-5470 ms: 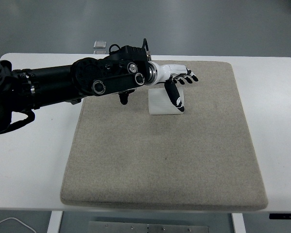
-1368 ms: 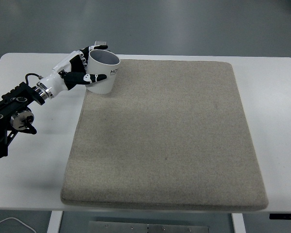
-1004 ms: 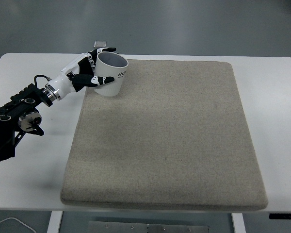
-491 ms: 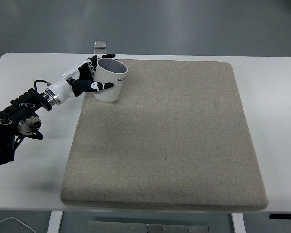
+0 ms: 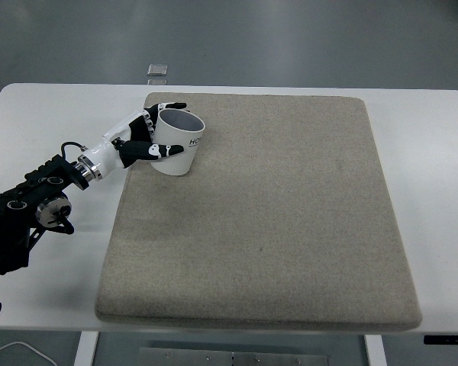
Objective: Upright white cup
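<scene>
A white cup (image 5: 179, 142) with dark lettering stands mouth-up, leaning slightly, at the far left of the beige mat (image 5: 275, 221). My left hand (image 5: 154, 130), white with black fingertips, is wrapped around the cup's left side, thumb in front and fingers behind the rim. Whether the cup's base rests on the mat or hovers just over it I cannot tell. The black left forearm (image 5: 30, 206) runs down to the picture's left edge. The right arm does not show.
The mat lies on a white table (image 5: 53, 259). A small clear object (image 5: 158, 70) sits just beyond the table's far edge, behind the cup.
The left hand has carried the upright cup a little to the right and down, lowering it toward the mat, with its hold unchanged. Much earlier the cup lay on its side further right.
</scene>
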